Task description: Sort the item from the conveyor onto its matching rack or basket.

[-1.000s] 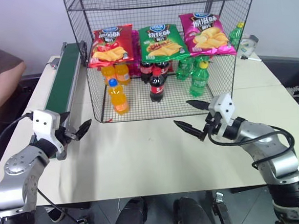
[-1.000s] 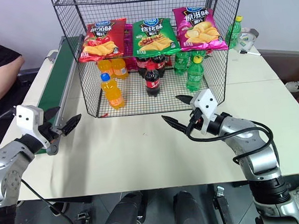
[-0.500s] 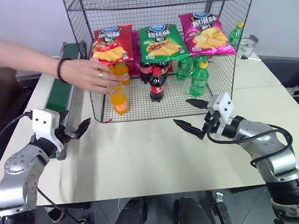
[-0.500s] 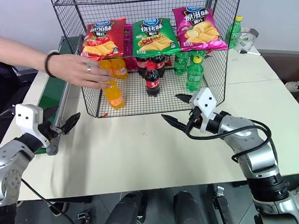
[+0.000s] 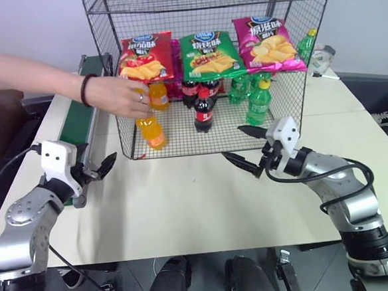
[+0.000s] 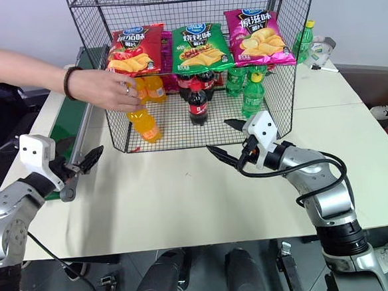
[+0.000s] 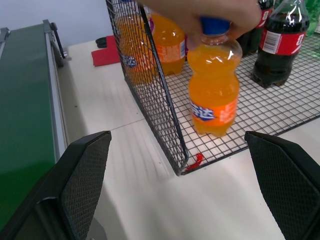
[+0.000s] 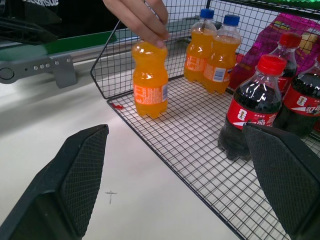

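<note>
On the rack floor: the orange soda bottle [image 5: 152, 131] is at the front left corner of the black wire rack [image 5: 288, 59], tilted a little, and a person's hand [image 5: 118, 96] grips it by the cap from above.
Rack content: two more orange bottles [image 8: 211, 52] stand behind it; cola bottles [image 5: 203, 108] with red caps are in the middle; green bottles [image 5: 257, 101] are on the right side.
Upper shelf: three chip bags lie side by side, red [image 5: 144, 58], green [image 5: 209, 54] and pink [image 5: 267, 43].
Conveyor: the dark-green belt [image 5: 83, 98] runs along the left side of the surface [image 5: 184, 199], just beside the rack; the person's arm reaches across over it.
Left end effector [image 5: 101, 170]: open, the two black fingers spread wide, nothing between them; it hangs above the surface near the front end of the conveyor.
Right end effector [image 5: 247, 148]: open too, fingers wide apart and empty; it hovers in front of the rack, pointing towards the left, apart from the bottles.
</note>
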`<state>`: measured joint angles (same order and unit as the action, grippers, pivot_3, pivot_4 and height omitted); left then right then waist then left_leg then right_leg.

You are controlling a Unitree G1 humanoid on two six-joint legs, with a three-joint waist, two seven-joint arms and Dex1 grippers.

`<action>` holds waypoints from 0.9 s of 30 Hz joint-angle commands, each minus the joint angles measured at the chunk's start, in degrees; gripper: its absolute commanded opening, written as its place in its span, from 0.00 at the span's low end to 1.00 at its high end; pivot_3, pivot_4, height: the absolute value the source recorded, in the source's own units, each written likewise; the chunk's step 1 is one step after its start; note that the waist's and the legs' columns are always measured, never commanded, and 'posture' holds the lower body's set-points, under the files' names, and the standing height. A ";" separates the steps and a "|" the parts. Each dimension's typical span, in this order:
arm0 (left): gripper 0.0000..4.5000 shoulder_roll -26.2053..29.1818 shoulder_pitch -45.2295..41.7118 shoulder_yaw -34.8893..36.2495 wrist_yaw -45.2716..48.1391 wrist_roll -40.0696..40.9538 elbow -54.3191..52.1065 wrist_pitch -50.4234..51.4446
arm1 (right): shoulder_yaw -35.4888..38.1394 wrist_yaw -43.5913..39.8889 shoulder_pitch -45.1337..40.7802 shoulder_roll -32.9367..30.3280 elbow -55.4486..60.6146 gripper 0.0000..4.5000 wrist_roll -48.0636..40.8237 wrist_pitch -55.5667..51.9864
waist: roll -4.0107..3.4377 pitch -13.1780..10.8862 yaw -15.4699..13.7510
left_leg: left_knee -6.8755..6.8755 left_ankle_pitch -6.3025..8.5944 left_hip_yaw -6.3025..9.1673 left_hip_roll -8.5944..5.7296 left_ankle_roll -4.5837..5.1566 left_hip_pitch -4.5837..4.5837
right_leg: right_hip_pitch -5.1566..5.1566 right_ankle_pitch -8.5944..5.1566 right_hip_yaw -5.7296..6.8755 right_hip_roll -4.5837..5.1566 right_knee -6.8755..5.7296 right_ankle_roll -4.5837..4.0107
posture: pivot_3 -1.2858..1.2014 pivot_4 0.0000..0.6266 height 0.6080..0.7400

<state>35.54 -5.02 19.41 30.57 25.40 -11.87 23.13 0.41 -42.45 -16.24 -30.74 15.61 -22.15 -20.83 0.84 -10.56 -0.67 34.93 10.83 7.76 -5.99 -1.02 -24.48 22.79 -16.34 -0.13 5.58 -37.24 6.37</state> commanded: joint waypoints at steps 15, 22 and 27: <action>0.99 1.30 -0.04 3.14 -2.14 -0.30 -1.42 2.00 | 0.21 -0.19 -1.09 1.30 0.82 1.00 0.21 1.67 | 0.00 0.00 0.04 | -0.05 0.00 0.00 0.00 0.00 0.00 | 0.00 0.01 0.00 0.00 0.00 0.01 | 0.52 0.24 1.00; 0.99 1.13 -0.59 4.19 -2.36 0.56 -1.48 3.62 | 0.41 -0.28 -1.03 1.23 0.60 1.00 0.31 1.87 | 0.00 0.00 0.03 | -0.05 0.00 0.00 0.00 0.00 0.00 | 0.07 0.00 0.00 0.00 0.00 0.01 | 0.52 0.24 1.00; 0.99 1.13 -1.11 4.48 -2.32 1.10 -0.67 3.97 | 0.37 0.10 -0.96 1.45 0.63 1.00 0.53 2.08 | 0.00 0.00 0.02 | -0.05 0.00 0.00 0.00 0.00 0.00 | 0.10 0.01 0.00 0.00 0.00 0.01 | 0.52 0.24 1.00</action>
<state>36.03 -5.30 21.68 28.35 25.79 -11.51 27.23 0.14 -42.56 -16.92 -29.79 14.95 -21.45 -20.32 0.84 -10.56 -0.65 34.88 10.83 7.76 -5.99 -1.02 -24.48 22.89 -16.33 -0.13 5.57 -37.24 6.38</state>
